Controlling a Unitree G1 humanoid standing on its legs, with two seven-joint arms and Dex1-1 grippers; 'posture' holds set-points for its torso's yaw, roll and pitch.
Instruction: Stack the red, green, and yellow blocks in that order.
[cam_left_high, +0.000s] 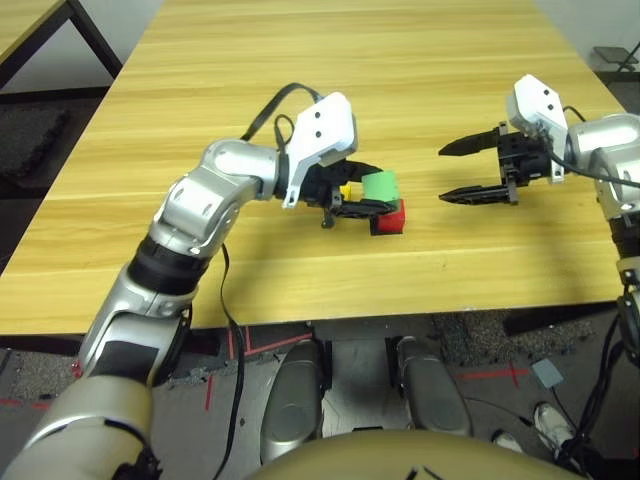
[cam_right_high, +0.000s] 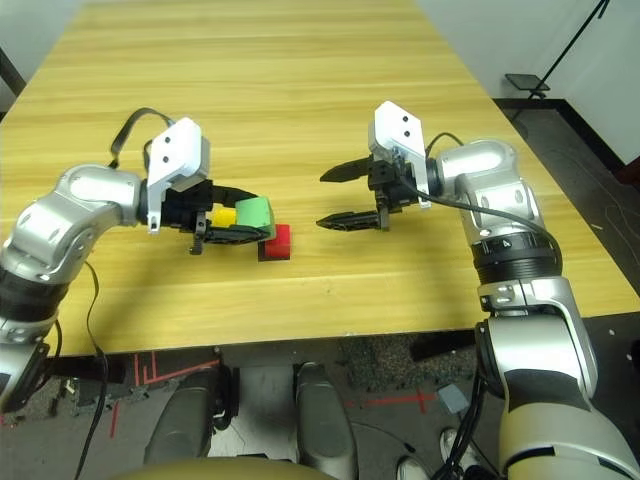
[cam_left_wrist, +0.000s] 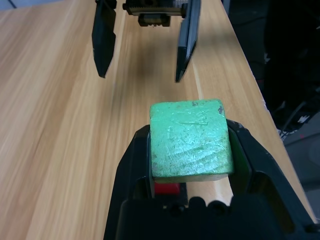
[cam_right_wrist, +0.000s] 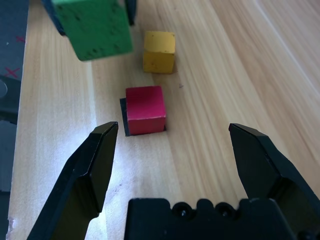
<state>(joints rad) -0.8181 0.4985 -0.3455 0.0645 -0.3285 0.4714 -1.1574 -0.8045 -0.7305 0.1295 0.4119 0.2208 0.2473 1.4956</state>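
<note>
My left gripper (cam_left_high: 384, 192) is shut on the green block (cam_left_high: 380, 186) and holds it in the air, just above the red block (cam_left_high: 390, 219) and slightly to its left. Green and red are not touching. The red block (cam_right_wrist: 145, 109) rests on the table over a flat black patch (cam_right_wrist: 123, 112). To its left and slightly behind it, the yellow block (cam_right_wrist: 159, 51) stands on the table, partly hidden by my left fingers in the eye views. My right gripper (cam_left_high: 450, 172) is open and empty, a little to the right of the red block and pointing at it.
The wooden table (cam_left_high: 420, 70) stretches far back behind the blocks. Its front edge runs close below the red block. A dark table leg (cam_left_high: 95, 40) and floor lie off the table's left side.
</note>
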